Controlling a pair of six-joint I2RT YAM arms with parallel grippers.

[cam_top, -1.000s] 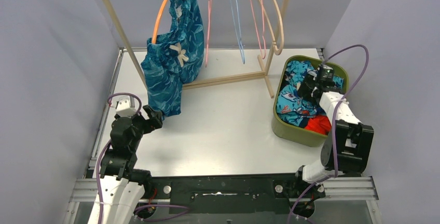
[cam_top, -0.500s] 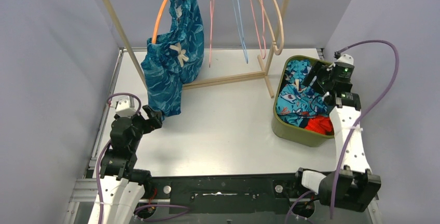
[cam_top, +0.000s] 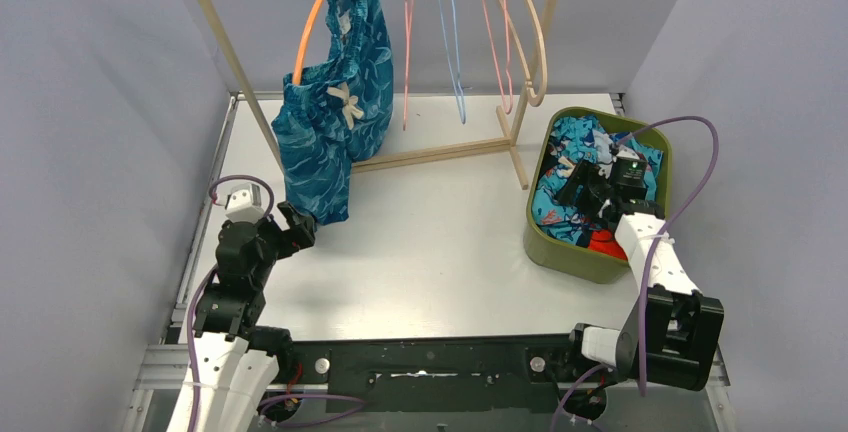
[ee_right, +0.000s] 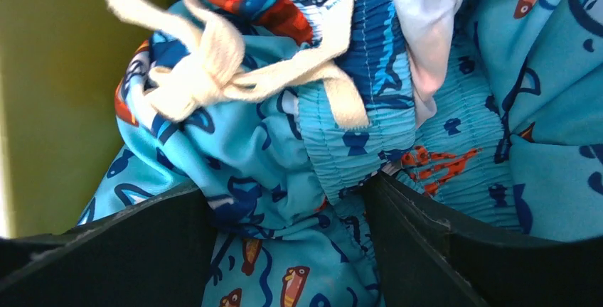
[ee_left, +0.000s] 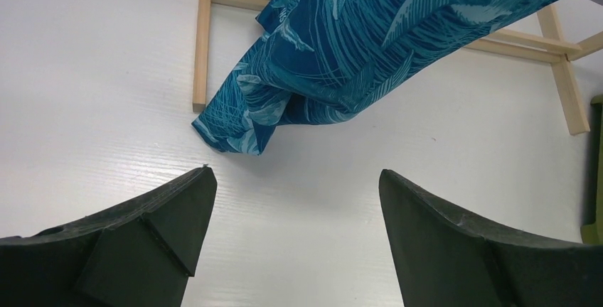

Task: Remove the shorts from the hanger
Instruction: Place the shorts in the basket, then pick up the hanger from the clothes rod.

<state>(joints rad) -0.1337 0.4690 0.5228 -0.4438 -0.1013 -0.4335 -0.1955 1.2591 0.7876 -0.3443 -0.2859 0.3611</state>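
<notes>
The teal leaf-print shorts [cam_top: 330, 132] hang from an orange hanger [cam_top: 312, 27] on the rack's rail, their lower leg drooping above the table. My left gripper [cam_top: 303, 224] sits low just in front of that hem [ee_left: 242, 133], open, with only bare table between its fingers [ee_left: 295, 175]. My right gripper [cam_top: 578, 184] is down inside the green bin [cam_top: 570, 257], open and pressed into the turquoise cartoon-print shorts [ee_right: 270, 151], whose fabric bulges between the fingers. Their white drawstring [ee_right: 213, 65] lies just beyond. An orange-red pair [cam_top: 600, 243] shows at the bin's near end.
The wooden rack [cam_top: 430, 155] stands across the back of the table, its base rails [ee_left: 205, 44] close to the left gripper. Several empty pink and blue hangers [cam_top: 455, 42] hang right of the teal shorts. Grey walls close in both sides.
The right arm rose above the bin half a second ago and has come back down into the turquoise shorts, its jaws wider than a second ago. The left gripper has barely moved.
</notes>
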